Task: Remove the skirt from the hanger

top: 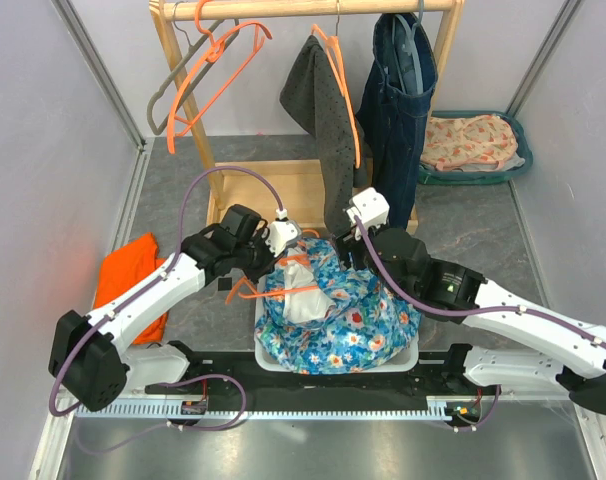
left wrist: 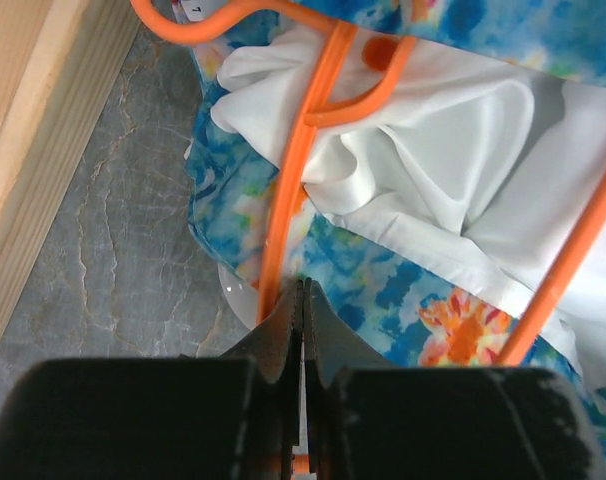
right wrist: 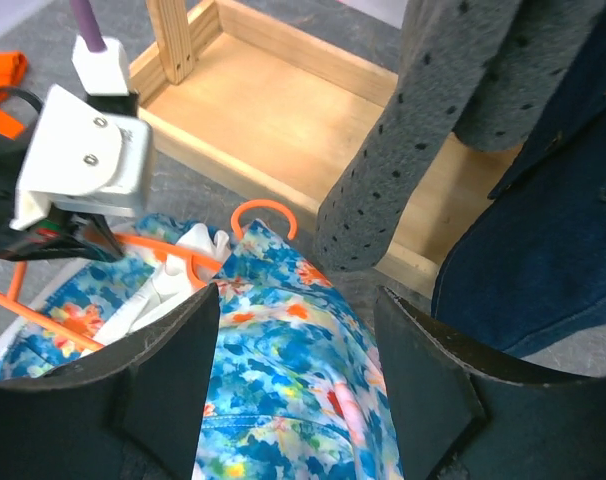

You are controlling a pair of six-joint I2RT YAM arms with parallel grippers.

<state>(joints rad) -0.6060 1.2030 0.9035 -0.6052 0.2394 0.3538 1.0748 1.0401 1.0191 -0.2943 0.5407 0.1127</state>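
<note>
The skirt (top: 343, 320), a blue floral one, lies heaped over a white bin (top: 415, 352) on the worktop (top: 483, 230), just beyond the arm bases. Its white lining (left wrist: 433, 170) is turned up and showing near the middle. The orange hanger (left wrist: 283, 200) is not out yet. Its bars cross the lining, with fabric draped over parts of them, and its hook pokes out at the far edge of the heap.

The left gripper (left wrist: 303, 300) has its jaws pressed together on a bar of the hanger at the skirt's left side. The right gripper (right wrist: 295, 298) hovers over the far part of the skirt with jaws wide and nothing between them.

Judging by this, the task is partway done. The garment is down off the wooden rack (top: 173, 60), but it remains tangled with the hanger. What seems left is for the free arm to take hold of the cloth and draw it clear while the other arm pins the hanger.

Farther back, a grey dotted garment (top: 323, 100) and a denim piece (top: 398, 90) hang on the rack beside an empty orange hanger (top: 223, 70).
</note>
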